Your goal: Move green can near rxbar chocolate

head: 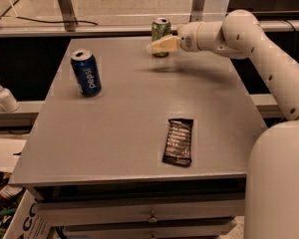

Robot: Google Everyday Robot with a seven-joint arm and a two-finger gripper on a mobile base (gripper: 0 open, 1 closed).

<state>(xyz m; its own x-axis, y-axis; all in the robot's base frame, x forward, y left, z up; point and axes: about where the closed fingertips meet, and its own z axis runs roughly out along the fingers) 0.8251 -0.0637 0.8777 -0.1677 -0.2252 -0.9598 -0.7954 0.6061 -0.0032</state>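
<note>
The word "pepsi" is printed in white on the blue can [86,73], and it is seen turned sideways. Several lines of white text are printed on the dark wrapper of the rxbar chocolate [178,142], but they cannot be read. Large black letters, seemingly "CO", are seen on the white box [30,223] at the lower left. The dark markings on the green can [161,28] cannot be read. The gripper [157,46], without any label, is held just in front of this can.
</note>
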